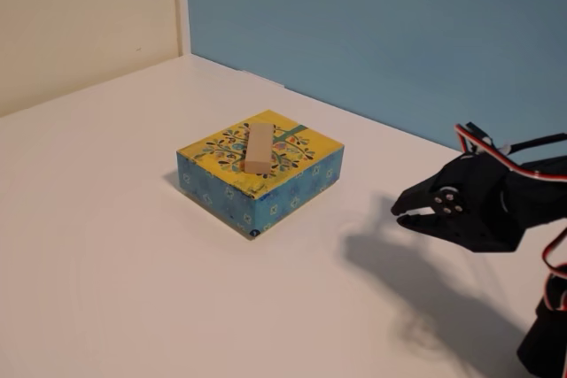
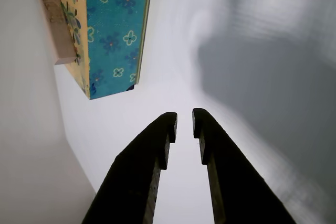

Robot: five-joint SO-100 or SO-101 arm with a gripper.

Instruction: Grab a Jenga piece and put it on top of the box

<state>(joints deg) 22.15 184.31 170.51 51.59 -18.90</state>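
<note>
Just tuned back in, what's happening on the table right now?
The Jenga piece lies flat on the yellow top of the box. The claw holds nothing; it hangs to the right of the box in the fixed view, clear of it, its fingers only a narrow gap apart in the wrist view.

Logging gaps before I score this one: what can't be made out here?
- Fixed view: arm base cut off by the right edge.
- Fixed view: far sides of the box face away.
- Wrist view: box and block cropped by the top edge.
- Gripper: empty, slightly parted.
</note>
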